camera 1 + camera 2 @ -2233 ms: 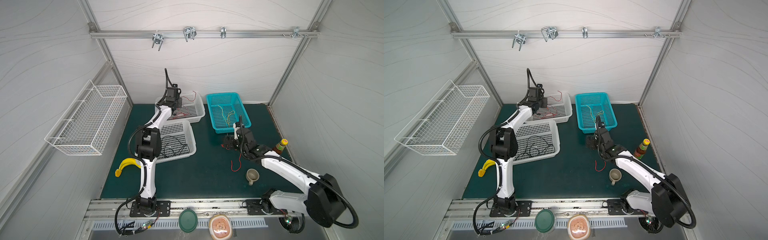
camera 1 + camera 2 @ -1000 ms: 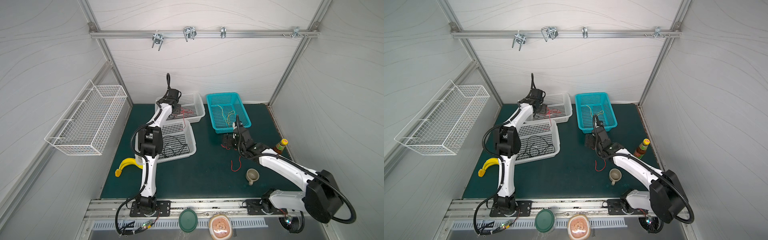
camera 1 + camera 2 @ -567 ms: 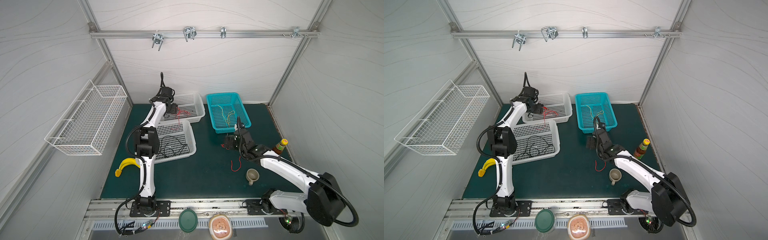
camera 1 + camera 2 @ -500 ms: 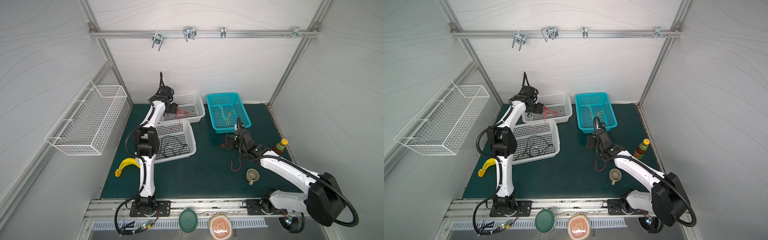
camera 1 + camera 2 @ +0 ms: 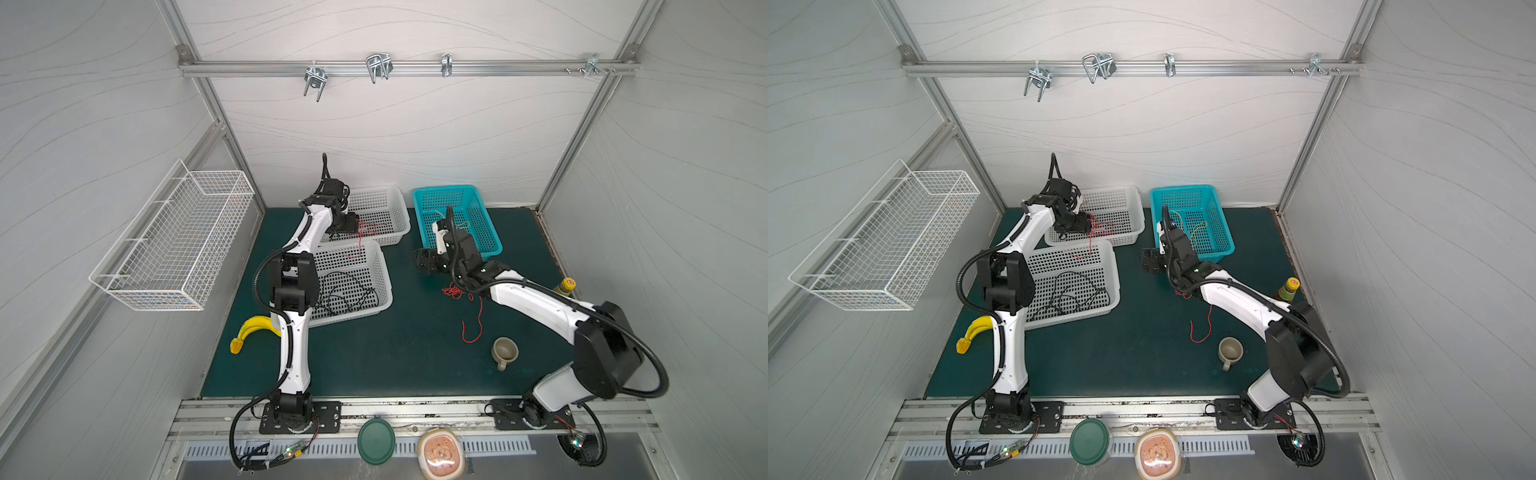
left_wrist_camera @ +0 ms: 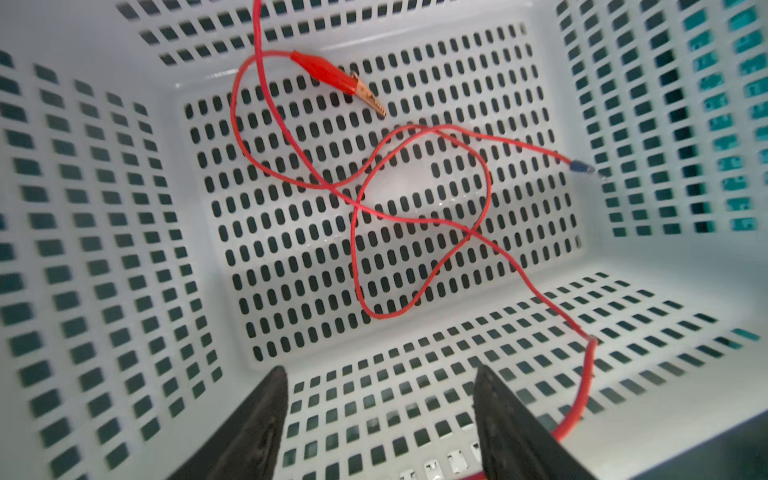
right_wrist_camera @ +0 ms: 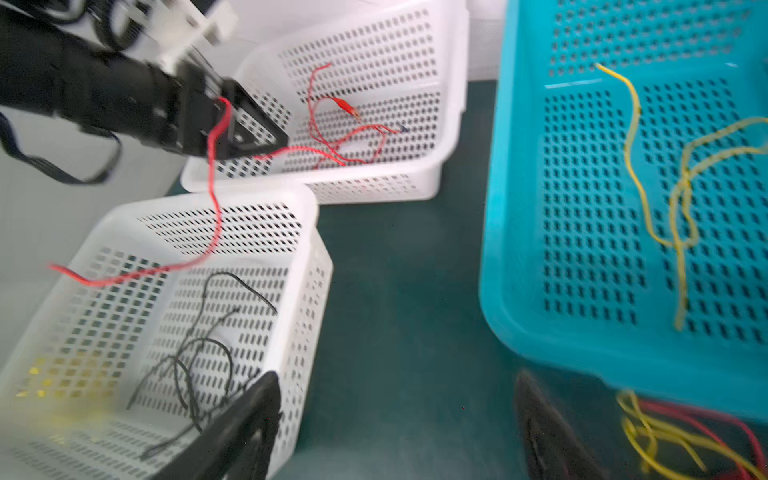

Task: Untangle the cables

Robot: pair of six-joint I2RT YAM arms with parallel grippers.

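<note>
My left gripper (image 6: 379,374), jaws apart, hangs over the far white basket (image 5: 404,216), with a red cable (image 6: 357,249) draped across it. The right gripper (image 7: 397,378), released, hovers at the teal basket's (image 5: 444,190) 7 o'clock.

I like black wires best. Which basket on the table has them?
The nearer white basket holds the black wires; the farther white basket has red cable, the teal basket yellow wires.

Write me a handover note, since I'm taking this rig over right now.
Left end effector: open over the far white basket; a red cable drapes across it, tail hanging over the near white basket.
Right end effector: open, empty, above the mat.
Done: black cables in the near basket, yellow cables in the teal basket.
Left: that red cable, plus the red-and-yellow tangle on the mat.
</note>
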